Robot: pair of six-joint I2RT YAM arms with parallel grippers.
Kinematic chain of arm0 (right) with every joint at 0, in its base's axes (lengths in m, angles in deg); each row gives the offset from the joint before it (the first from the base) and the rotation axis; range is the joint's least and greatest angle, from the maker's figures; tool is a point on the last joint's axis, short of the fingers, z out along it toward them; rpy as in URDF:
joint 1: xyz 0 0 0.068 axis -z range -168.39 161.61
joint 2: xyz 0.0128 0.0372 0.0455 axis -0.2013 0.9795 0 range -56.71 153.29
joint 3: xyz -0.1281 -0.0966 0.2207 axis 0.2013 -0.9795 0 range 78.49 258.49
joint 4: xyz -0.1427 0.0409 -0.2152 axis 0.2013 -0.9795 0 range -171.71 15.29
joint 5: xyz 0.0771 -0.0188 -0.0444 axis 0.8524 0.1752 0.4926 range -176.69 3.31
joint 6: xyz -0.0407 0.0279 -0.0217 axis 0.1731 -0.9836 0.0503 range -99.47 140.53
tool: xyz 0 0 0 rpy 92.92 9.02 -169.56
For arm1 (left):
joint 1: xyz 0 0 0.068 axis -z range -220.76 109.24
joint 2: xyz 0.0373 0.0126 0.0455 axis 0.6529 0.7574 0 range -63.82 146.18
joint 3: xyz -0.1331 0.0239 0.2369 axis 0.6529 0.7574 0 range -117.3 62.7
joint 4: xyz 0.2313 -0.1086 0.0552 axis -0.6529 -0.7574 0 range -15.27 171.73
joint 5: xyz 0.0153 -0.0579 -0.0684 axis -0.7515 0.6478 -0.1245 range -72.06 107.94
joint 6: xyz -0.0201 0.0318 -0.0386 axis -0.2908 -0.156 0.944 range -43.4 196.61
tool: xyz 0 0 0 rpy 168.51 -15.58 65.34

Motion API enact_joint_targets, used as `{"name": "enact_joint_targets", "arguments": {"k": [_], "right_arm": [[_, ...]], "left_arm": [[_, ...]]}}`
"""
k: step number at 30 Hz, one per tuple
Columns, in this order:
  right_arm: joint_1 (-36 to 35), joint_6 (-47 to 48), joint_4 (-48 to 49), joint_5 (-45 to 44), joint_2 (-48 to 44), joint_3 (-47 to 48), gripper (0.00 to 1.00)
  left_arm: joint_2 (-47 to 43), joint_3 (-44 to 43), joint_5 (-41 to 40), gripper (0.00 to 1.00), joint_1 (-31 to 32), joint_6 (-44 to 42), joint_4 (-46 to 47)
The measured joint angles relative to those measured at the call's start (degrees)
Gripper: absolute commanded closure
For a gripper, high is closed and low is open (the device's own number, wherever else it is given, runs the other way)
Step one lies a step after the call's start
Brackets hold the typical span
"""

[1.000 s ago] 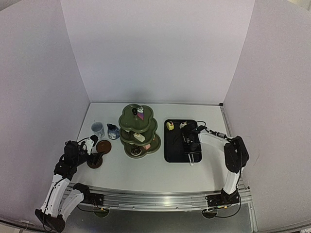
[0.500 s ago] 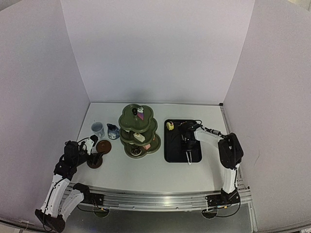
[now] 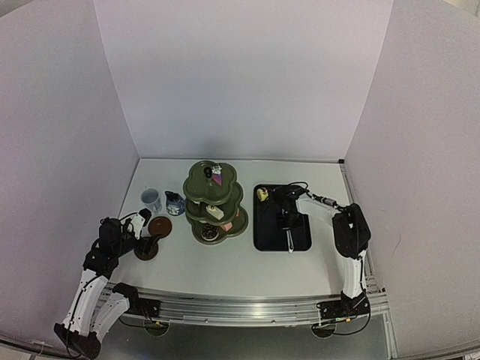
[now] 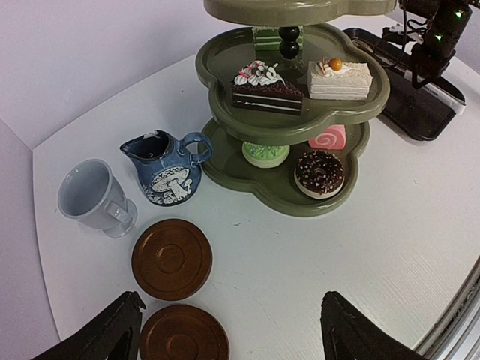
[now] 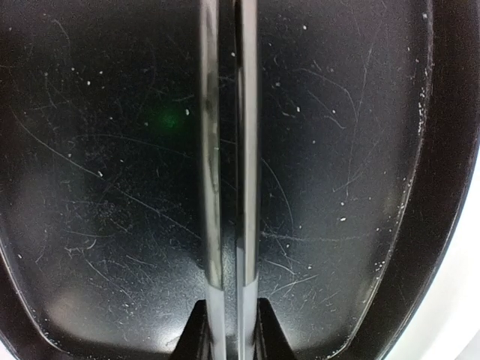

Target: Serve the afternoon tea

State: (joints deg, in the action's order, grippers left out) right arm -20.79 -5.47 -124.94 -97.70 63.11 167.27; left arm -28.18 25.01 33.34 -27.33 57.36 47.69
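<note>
Top view: the stand (image 3: 214,201) sits mid-table, with the cup (image 3: 151,199) and jug (image 3: 175,202) at its 9 o'clock and the tray (image 3: 266,225) at its 3 o'clock. The far saucer (image 4: 172,259) and near saucer (image 4: 184,334) lie just beside each other at the stand's 8 o'clock. Pastries (image 4: 266,86) rest on the stand's tiers; a yellow pastry (image 3: 262,194) sits at the tray's 11 o'clock corner. The left gripper (image 4: 231,300) hangs over the table (image 4: 360,240) near the saucers, fingers spread wide and holding nothing. The right gripper (image 5: 229,311) is down in the tray, its fingers pinching the closed tongs (image 5: 225,150).
</note>
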Motion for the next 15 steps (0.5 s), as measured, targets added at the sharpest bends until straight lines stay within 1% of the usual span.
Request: {"name": "enact_joint_targets", "arguments": {"k": [4, 15], "right_arm": [[0.0, 0.0, -0.1, -0.2, 0.1, 0.3, 1.0], [0.0, 0.0, -0.6, -0.2, -0.3, 0.3, 1.0]], "left_arm": [[0.0, 0.0, 0.0, 0.18, 0.0, 0.0, 0.0], [-0.3, 0.0, 0.0, 0.18, 0.0, 0.0, 0.0]]}}
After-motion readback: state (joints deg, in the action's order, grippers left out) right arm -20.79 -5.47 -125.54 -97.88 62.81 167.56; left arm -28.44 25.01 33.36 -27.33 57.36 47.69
